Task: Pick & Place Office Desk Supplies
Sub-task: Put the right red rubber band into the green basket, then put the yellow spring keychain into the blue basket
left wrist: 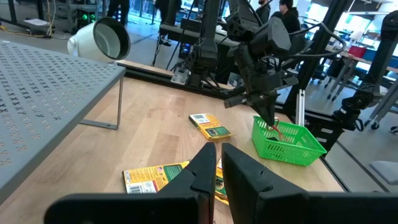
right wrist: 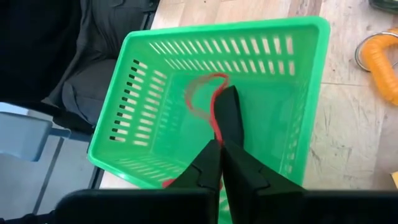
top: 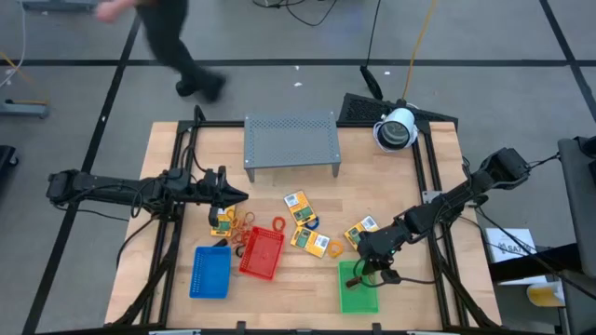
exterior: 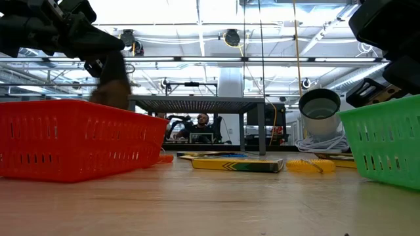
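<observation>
Several yellow-orange packets (top: 312, 242) lie flat on the wooden table, one of them (left wrist: 210, 124) near the green tray (top: 358, 298). Orange rubber-band loops (top: 237, 223) lie by the red tray. My right gripper (right wrist: 219, 134) hangs over the green tray (right wrist: 186, 34), shut on a thin red rubber band (right wrist: 200, 87) that dangles inside it. My left gripper (top: 244, 196) hovers level at the table's left, above the loops, shut with nothing between its fingers (left wrist: 205, 165). My right gripper pinches one strand of the red rubber band (right wrist: 217, 127) between its two fingers. The fingers slant down into the green tray from above. The rest of the loop (left wrist: 281, 130) hangs slack below the fingertips inside the tray; whether it touches the floor, I cannot tell.
A red tray (top: 263, 253) and a blue tray (top: 210, 272) stand side by side near the front left. A grey perforated rack (top: 291, 141) stands at the back middle, a white round device (top: 396, 128) at the back right. A person walks behind the table.
</observation>
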You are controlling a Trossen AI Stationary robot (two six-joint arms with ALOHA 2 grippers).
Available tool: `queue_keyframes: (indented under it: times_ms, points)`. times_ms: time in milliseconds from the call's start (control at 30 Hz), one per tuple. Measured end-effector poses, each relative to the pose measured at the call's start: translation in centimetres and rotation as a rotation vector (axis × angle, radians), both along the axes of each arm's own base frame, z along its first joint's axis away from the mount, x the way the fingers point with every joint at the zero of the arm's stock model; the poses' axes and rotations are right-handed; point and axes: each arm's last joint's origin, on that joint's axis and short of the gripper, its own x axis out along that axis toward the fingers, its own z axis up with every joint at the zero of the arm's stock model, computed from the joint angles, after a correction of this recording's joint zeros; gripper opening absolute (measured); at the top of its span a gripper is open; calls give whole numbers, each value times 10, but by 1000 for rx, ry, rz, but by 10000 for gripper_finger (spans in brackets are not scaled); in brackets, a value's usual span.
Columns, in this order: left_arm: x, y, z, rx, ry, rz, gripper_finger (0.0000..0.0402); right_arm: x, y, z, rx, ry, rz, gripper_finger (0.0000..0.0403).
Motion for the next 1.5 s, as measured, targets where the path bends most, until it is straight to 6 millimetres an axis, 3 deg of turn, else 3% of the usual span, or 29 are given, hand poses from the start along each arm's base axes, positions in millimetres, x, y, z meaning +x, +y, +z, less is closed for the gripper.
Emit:
queue_keyframes:
  times_ms: [400,600,800,1067,1267,1500]
  points:
    - [0,0,0,2,1,-1,33,6,3,8,64,-89,-6,101]
    - [0,0,0,2,1,-1,33,15,7,22,134,-254,2,127]
    - [0,0,0,2,1,-1,33,24,-3,30,134,-386,-17,126]
    - [0,0,0,2,1,-1,33,37,-35,28,30,-427,-124,109]
    - [0,0,0,7,0,-1,33,40,-57,22,-41,-378,-178,106]
    - [0,0,0,17,0,-2,33,44,-64,17,-114,-335,-217,105]
